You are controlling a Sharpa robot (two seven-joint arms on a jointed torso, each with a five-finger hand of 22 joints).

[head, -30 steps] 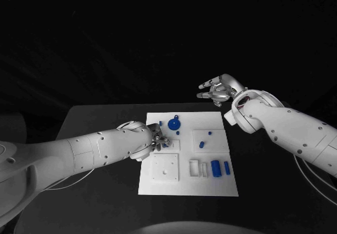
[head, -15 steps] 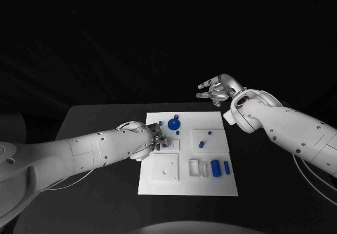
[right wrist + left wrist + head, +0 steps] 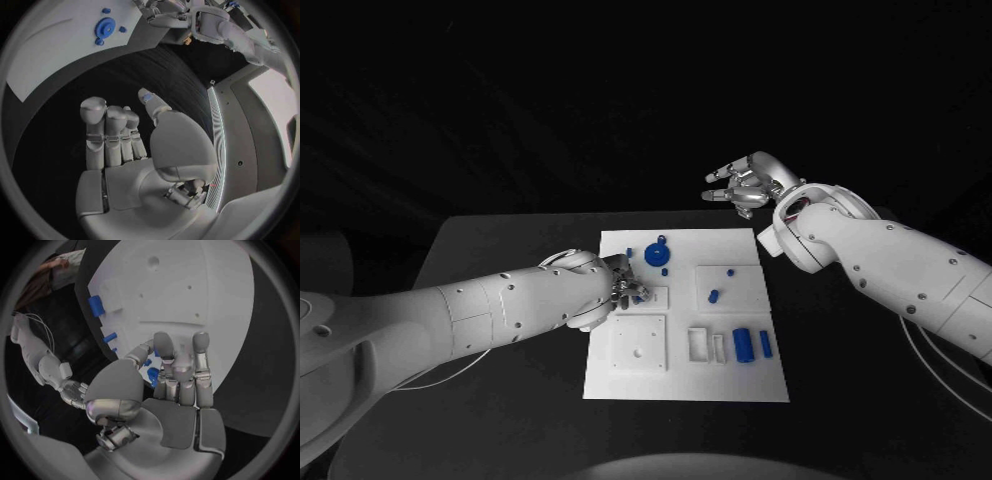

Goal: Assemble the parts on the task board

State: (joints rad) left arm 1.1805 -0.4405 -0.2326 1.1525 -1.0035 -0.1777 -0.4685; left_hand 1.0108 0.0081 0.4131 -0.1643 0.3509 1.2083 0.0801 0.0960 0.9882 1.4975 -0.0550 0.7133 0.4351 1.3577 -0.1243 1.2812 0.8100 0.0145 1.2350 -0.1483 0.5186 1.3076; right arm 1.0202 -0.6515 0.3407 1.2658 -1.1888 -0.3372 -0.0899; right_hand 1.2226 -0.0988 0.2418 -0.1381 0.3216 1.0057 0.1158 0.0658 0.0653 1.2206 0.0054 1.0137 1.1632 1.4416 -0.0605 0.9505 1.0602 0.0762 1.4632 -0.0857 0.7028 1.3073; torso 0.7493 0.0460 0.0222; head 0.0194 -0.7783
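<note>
The white task board [image 3: 687, 380] lies in the middle of the black table. A round blue disc [image 3: 658, 254] with small blue pieces around it sits at the board's far left, also seen as the disc [image 3: 104, 26]. A blue peg [image 3: 714, 296] lies mid-board, and two blue blocks [image 3: 753, 344] stand at the right. My left hand [image 3: 620, 286] rests low on the board's left edge, its fingertips beside a small white block [image 3: 653, 297]. In the left wrist view its fingers [image 3: 181, 360] reach onto the board [image 3: 187, 290]; blue bits [image 3: 152, 374] show beside them, held or not I cannot tell. My right hand [image 3: 750, 186] hovers beyond the far edge and holds nothing [image 3: 125, 135].
A square white plate [image 3: 639, 344] with small holes sits at the board's near left, and white slotted holders [image 3: 707, 345] stand beside the blue blocks. Bare black table lies on both sides of the board.
</note>
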